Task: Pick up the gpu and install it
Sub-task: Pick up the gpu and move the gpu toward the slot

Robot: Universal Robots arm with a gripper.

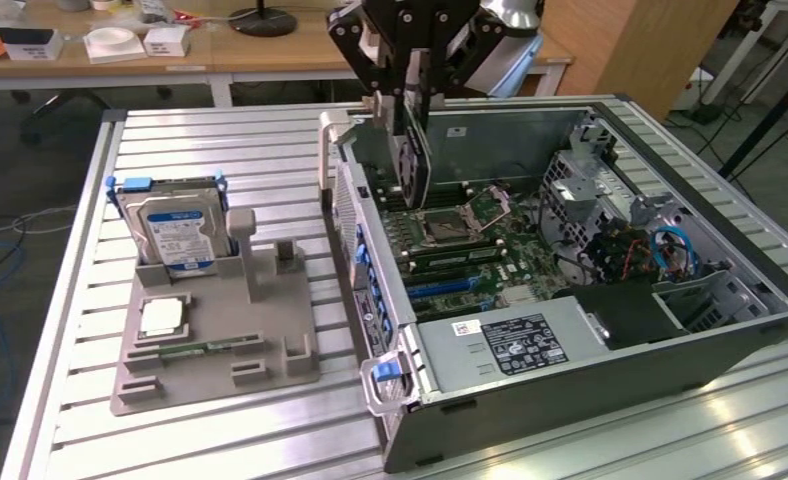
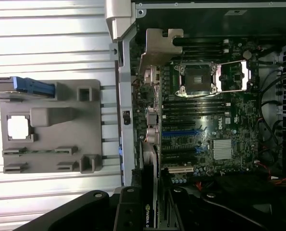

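gpu [image 1: 416, 165]: clamped edge-up in closed pincer [image 1: 414, 100]. It hangs upright over motherboard [image 1: 501, 250], at 11 o'clock of open case [image 1: 568, 390] in exterior view, and is not seated.
Handling, judged: hold card vertical and parallel to blue slots [image 1: 445, 287]; avoid twist.
Edges: rear wall [image 1: 354, 240] just beside card, CPU socket [image 1: 441, 228] near below.
Room: free toward 3 o'clock.

A workshop bench with wooden furniture behind it.
A silver ribbed aluminium worktable [image 1: 207, 135] fills the foreground, with bright light glaring off its slats toward the exterior view's lower right. Behind it stands a long light-wood desk [image 1: 287, 50] carrying small white boxes [image 1: 114, 42] and a black round lamp base [image 1: 262, 20]. A tall light-wood cabinet panel [image 1: 634, 40] rises beside the desk, and the grey floor [image 1: 7, 180] shows around them.
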